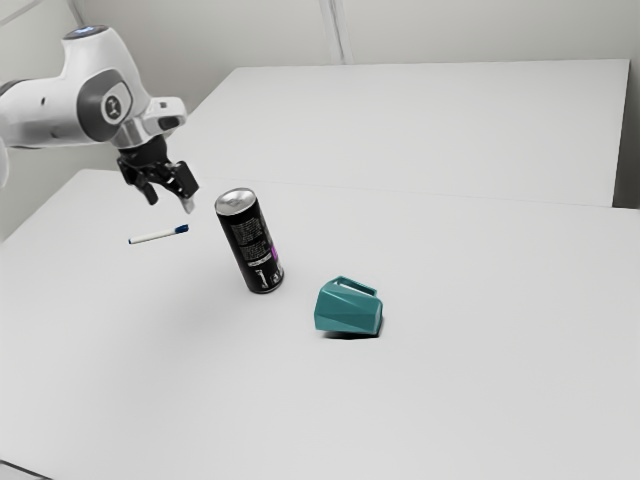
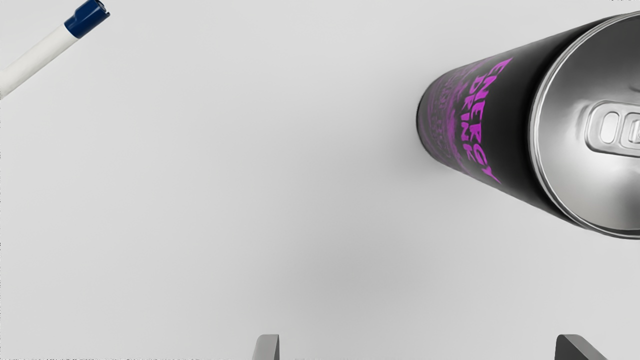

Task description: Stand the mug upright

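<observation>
White table (image 1: 480, 400), pale wall (image 1: 480, 30), teal mug (image 1: 346, 311) (on its side), end effector (image 1: 169, 201) spread apart

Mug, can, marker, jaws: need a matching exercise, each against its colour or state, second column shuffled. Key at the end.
Column one
1. Mug
2. Can
3. Marker
4. Jaws

Column two
A. White and dark blue, lying down
B. Open, raised above the table
C. Teal, tipped onto its side
D. Black with a silver top, standing upright

Right pairs: 1-C, 2-D, 3-A, 4-B
</observation>
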